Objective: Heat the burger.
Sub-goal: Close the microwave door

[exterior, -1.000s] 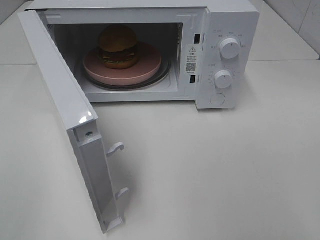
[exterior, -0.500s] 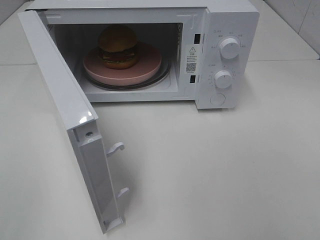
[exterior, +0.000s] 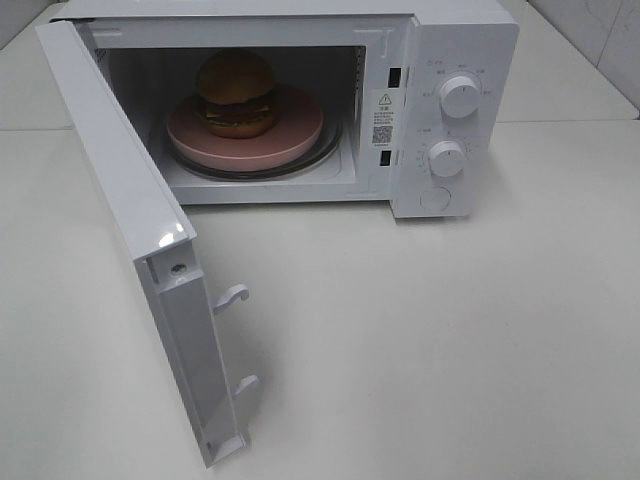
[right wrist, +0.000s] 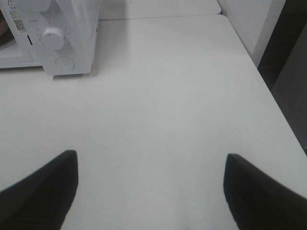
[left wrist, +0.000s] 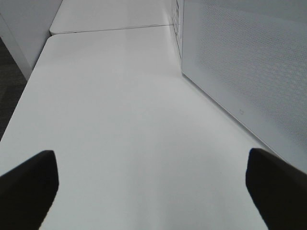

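Observation:
The burger (exterior: 236,93), with a domed brown bun and dark layers, sits on a pink round plate (exterior: 290,135) inside the white microwave (exterior: 450,40). The microwave door (exterior: 130,220) stands wide open, swung out toward the front left. Neither arm shows in the exterior high view. My left gripper (left wrist: 151,189) is open over bare table, beside the door's outer face (left wrist: 249,72). My right gripper (right wrist: 151,184) is open too, with nothing between its fingers, over bare table in front of and to the right of the microwave's knob panel (right wrist: 55,36).
Two white knobs (exterior: 459,95) and a round button (exterior: 435,198) sit on the microwave's right panel. Latch hooks (exterior: 232,295) stick out from the door's free edge. The table edge (right wrist: 268,91) runs close on the right side, with dark floor beyond.

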You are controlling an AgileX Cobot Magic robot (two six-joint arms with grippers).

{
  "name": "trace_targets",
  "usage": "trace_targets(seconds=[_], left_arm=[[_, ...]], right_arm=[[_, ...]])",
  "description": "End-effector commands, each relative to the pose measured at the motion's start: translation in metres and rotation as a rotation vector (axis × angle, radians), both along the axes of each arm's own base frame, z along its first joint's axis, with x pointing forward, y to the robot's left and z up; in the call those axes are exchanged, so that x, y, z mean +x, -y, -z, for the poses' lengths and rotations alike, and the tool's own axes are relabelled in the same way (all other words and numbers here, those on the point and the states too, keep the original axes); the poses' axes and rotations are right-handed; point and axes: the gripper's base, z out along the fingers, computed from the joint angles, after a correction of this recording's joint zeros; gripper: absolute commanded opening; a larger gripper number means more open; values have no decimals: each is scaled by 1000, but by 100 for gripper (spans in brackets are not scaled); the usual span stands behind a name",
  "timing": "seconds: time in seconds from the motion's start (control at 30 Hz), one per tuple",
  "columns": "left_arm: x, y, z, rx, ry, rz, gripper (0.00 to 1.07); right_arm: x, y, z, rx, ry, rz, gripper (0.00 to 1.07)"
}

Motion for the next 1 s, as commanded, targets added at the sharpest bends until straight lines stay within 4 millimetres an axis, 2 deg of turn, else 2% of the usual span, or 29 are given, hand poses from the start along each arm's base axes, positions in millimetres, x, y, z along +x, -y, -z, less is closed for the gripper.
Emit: trace_targets(seconds=[0.03, 1.0], left_arm=[[-1, 0, 1, -5, 6, -2, 100], [0, 0, 1, -4, 5, -1, 100]], right_arm=[[-6, 0, 0, -7, 53, 24, 76], [-6, 0, 0, -5, 53, 26, 76]])
